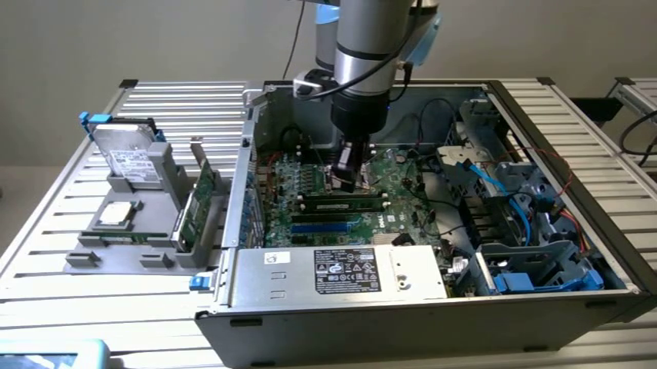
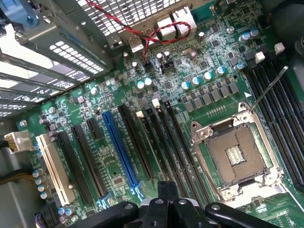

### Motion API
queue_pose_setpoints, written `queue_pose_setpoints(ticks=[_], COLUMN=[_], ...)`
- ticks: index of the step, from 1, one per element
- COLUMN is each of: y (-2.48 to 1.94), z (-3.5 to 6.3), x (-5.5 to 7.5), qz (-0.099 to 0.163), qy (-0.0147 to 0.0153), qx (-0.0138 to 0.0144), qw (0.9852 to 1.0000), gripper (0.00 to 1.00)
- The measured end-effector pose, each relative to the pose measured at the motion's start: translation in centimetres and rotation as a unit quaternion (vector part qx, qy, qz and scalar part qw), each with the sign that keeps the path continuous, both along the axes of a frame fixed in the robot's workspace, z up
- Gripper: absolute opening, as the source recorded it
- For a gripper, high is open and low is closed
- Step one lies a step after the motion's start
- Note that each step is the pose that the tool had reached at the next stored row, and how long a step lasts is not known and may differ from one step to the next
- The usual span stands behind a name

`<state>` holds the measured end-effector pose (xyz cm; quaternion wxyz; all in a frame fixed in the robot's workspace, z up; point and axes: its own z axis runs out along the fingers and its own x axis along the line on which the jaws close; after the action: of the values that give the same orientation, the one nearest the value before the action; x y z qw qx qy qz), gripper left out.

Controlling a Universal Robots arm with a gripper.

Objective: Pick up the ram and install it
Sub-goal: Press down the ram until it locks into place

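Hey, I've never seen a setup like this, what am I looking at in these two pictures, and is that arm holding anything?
The grey column reaching down is a robot arm. One picture comes from a camera standing off to the side; the other from a camera on the arm's wrist, looking straight at the green motherboard.

The arm reaches into an open computer case lying on a slatted metal table. Its gripper hangs just above the board, near a ram stick that already sits in a slot. In the wrist view you see empty black slots, one blue slot and the bare processor socket.

On the exterior view's left, a grey tray holds spare parts, including a hard drive. The gripper isn't holding anything.
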<state>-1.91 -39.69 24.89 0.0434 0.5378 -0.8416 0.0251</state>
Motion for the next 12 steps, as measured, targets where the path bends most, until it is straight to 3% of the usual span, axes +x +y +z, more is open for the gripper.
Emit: queue_pose_setpoints(ticks=[12], y=[0.00], z=[0.00], x=[0.00], qz=[-0.059], qy=[0.0000], qx=[-0.0016], qw=[0.9983], gripper=[0.11])
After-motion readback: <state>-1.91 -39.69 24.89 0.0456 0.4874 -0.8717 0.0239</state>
